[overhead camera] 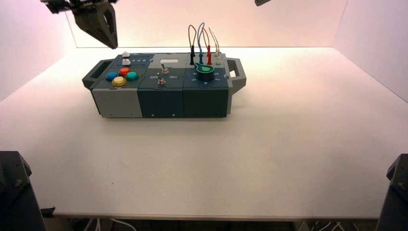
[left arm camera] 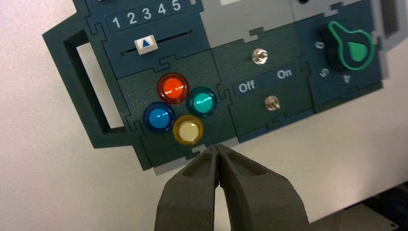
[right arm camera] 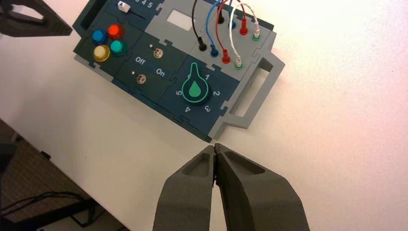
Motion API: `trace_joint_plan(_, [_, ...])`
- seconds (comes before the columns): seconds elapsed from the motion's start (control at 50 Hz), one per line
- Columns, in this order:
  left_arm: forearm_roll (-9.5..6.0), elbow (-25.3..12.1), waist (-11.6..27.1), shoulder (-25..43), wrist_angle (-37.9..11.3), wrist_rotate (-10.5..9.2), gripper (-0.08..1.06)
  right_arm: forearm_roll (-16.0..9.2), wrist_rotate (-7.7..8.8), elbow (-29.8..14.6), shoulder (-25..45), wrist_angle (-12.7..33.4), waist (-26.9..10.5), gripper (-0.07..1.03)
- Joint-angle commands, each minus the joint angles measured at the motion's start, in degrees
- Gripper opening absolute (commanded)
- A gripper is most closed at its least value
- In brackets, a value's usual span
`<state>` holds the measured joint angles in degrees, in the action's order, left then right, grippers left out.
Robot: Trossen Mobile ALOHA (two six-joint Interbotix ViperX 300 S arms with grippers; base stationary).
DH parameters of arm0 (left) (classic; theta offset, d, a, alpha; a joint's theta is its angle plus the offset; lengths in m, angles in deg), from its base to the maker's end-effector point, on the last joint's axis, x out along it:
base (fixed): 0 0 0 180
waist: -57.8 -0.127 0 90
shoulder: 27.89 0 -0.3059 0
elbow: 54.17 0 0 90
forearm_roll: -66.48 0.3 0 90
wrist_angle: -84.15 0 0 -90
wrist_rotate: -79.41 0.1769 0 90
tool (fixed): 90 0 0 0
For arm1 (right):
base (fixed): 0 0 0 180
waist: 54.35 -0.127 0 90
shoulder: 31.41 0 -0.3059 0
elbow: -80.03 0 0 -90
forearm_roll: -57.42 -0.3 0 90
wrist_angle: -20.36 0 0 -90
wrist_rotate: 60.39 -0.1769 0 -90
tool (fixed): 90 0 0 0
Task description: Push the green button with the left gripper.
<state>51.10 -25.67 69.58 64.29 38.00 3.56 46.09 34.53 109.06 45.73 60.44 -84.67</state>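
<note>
The green button (left arm camera: 202, 102) is a small teal dome in a cluster of round buttons at the box's left end, beside the red (left arm camera: 172, 88), blue (left arm camera: 158, 117) and yellow (left arm camera: 187, 130) ones. It also shows in the high view (overhead camera: 132, 75) and the right wrist view (right arm camera: 118, 46). My left gripper (overhead camera: 113, 45) hangs high above and behind the box's left end, shut and empty; in its wrist view the tips (left arm camera: 217, 147) meet just off the yellow button's side. My right gripper (right arm camera: 215, 145) is shut and empty, held high off the box's right end.
The box (overhead camera: 163, 101) stands on a white table (overhead camera: 240, 159), handles at both ends. It bears a white slider (left arm camera: 146, 44) under numbers 1 to 5, two toggle switches (left arm camera: 260, 56) by Off/On lettering, a green pointer knob (left arm camera: 352, 47), and looped wires (overhead camera: 202, 41).
</note>
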Motion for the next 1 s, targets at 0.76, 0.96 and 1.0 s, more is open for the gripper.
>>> trace_joint_plan(0.76, [4.57,-5.54,2.99,10.11,4.22,-7.73,-0.03,-0.26,-0.35,0.44,-0.62,-1.41,-0.09,-0.02])
trace_joint_plan(0.96, [4.31,-5.62,2.9,11.25,5.36,-7.65,-0.03,-0.26,-0.44,0.53,-0.62,-1.49,-0.09,-0.02])
trace_joint_plan(1.0, [4.22,-5.71,2.99,11.87,5.54,-7.73,-0.03,-0.26,-0.44,0.53,-0.53,-1.41,-0.09,-0.02])
